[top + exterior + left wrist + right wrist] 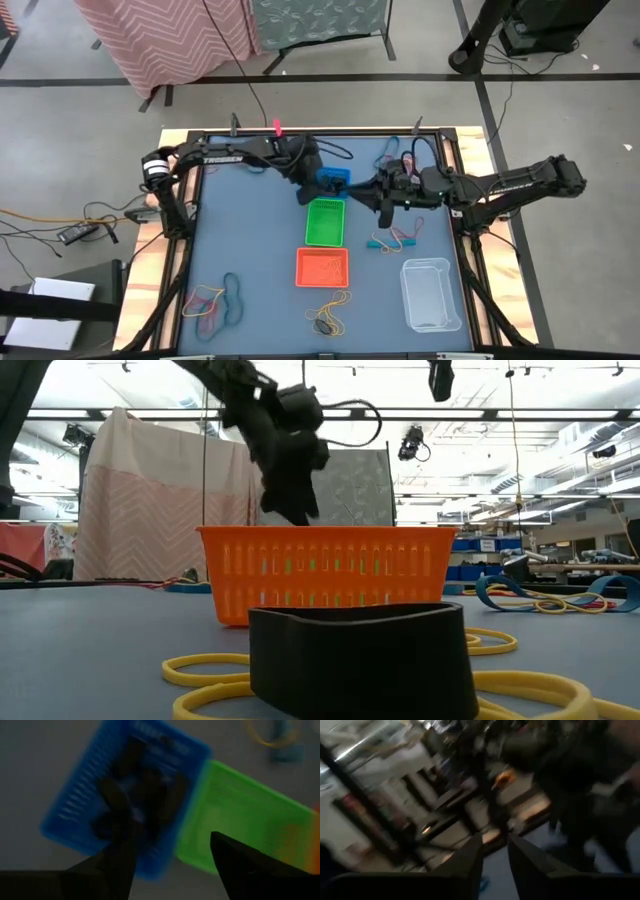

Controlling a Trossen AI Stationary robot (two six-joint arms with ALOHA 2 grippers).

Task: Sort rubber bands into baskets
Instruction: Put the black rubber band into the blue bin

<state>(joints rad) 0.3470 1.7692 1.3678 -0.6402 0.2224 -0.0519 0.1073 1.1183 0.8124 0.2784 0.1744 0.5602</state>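
While my left gripper hung wide open over the blue basket, holding nothing, dark bands seemed to lie in that basket. My right gripper hung just to the right of the blue basket; its fingers stood a little apart and I saw nothing in them. I judged most work was left: loose rubber bands lay far from the blue basket, past the green basket and orange basket, and more lay nearer.

The slotted orange plastic basket looks slightly glossy, the clear plastic tub smooth and shiny, the blue table mat matt, its border bare pale wood.
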